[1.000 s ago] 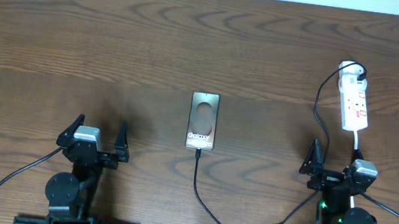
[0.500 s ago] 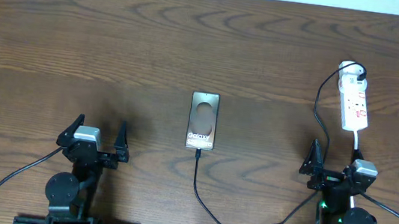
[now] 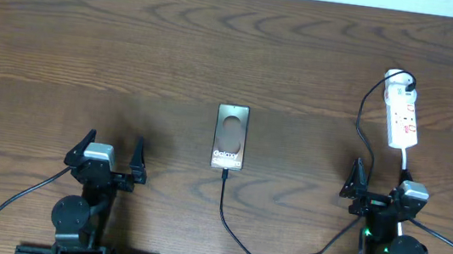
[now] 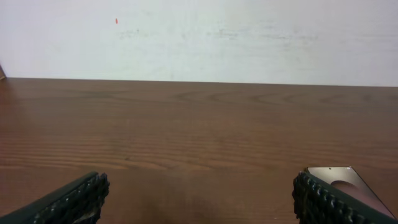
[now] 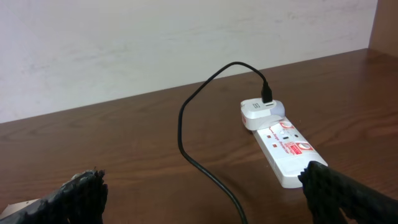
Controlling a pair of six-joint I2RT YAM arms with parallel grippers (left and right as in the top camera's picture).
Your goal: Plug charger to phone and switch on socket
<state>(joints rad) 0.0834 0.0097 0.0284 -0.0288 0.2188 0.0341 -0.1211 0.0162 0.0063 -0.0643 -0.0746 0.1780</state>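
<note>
As charger meets it, phone lengthwise near-to-far

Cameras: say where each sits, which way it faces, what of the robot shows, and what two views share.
Overhead: above the table, looking down at phone, socket; both arms show.
Left wrist: on left arm, facing far wall; phone corner, jaws show.
Right wrist: on right arm, facing far wall; socket, jaws show.
Overhead shares phone with left wrist, socket with right.
</note>
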